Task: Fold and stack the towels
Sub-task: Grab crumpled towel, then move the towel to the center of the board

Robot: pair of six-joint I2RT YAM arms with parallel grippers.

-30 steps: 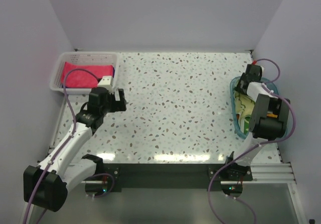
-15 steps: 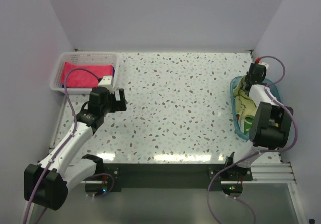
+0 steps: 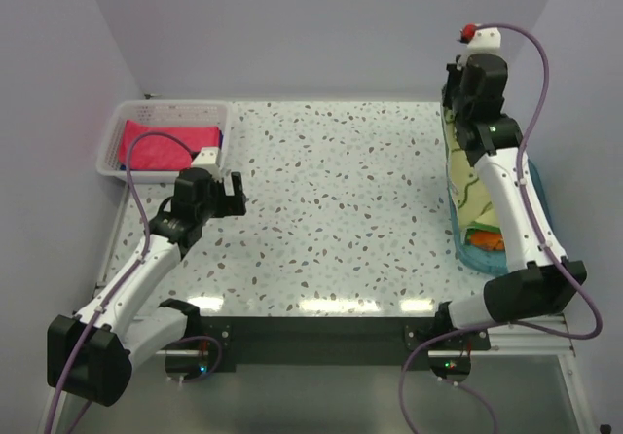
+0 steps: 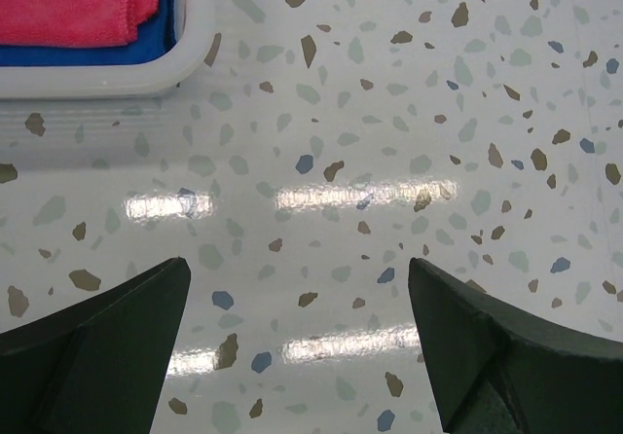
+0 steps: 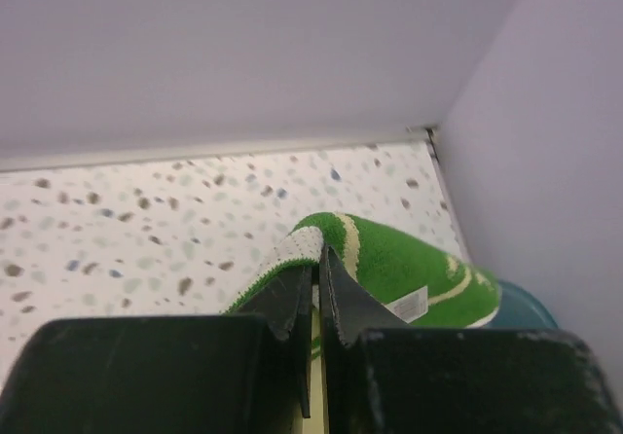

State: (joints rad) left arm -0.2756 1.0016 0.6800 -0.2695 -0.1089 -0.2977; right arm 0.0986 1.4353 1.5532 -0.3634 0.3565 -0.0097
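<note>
My right gripper (image 3: 456,95) is raised high at the back right and is shut on a corner of the green towel with yellow pattern (image 3: 465,176), which hangs down into the clear blue tub (image 3: 533,189). In the right wrist view the fingertips (image 5: 318,259) pinch the towel's edge (image 5: 409,269). An orange-trimmed cloth (image 3: 487,242) lies in the tub. The pink towel (image 3: 156,148) lies on the blue towel (image 3: 220,138) in the white basket (image 3: 109,147). My left gripper (image 3: 229,193) is open and empty over the table next to the basket.
The left wrist view shows the basket's corner (image 4: 117,82) with the pink towel (image 4: 68,6) over the blue one (image 4: 88,54), just beyond my open left gripper (image 4: 298,288). Walls close the back and both sides. The tub's rim (image 5: 526,303) sits by the right wall.
My right arm has risen from inside the tub to high at the back right, pulling the green towel up out of the tub. The left arm has not moved.
</note>
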